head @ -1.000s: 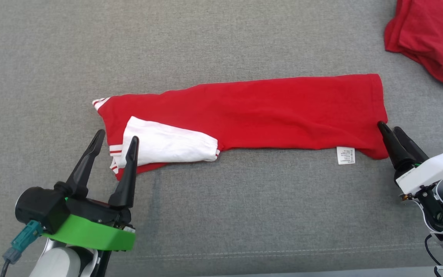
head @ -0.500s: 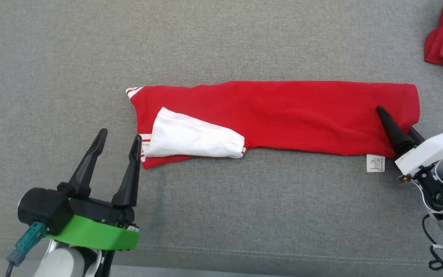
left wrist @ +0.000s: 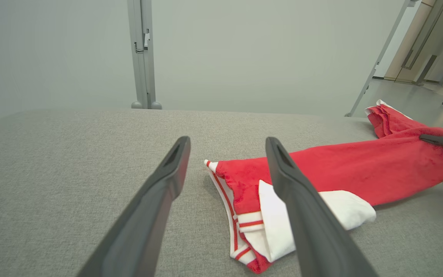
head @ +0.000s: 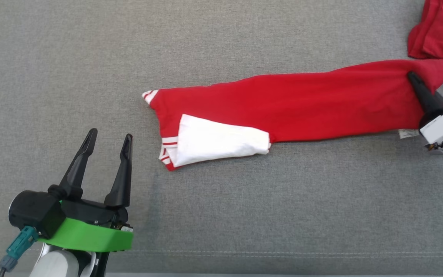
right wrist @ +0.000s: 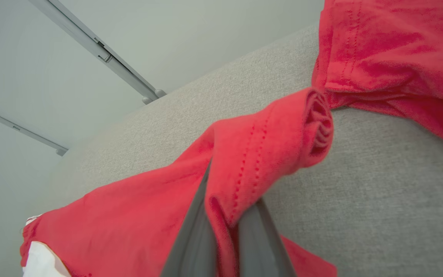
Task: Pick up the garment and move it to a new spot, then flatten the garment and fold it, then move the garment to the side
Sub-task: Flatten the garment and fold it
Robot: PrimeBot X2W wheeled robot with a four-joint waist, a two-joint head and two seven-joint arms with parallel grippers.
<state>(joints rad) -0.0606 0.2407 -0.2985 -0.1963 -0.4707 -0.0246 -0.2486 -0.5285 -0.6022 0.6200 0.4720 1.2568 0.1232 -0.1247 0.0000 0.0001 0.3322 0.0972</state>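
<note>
Right end effector [head: 412, 75], open earlier, now clamped on garment [head: 302, 104] right hem, dragged far-right by second red garment [head: 442, 27]. Left end effector [head: 110, 134] stays spread, empty.

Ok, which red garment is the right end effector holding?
The long red garment with the white sleeve, not the other red garment in the far-right corner.

A grey fabric-covered desk [head: 221, 215] carries a long red-and-white garment [head: 302, 104], with a crumpled red garment [head: 440, 30] beside its right end

Right gripper [right wrist: 226, 221] clamps the long red garment's right end.
</note>
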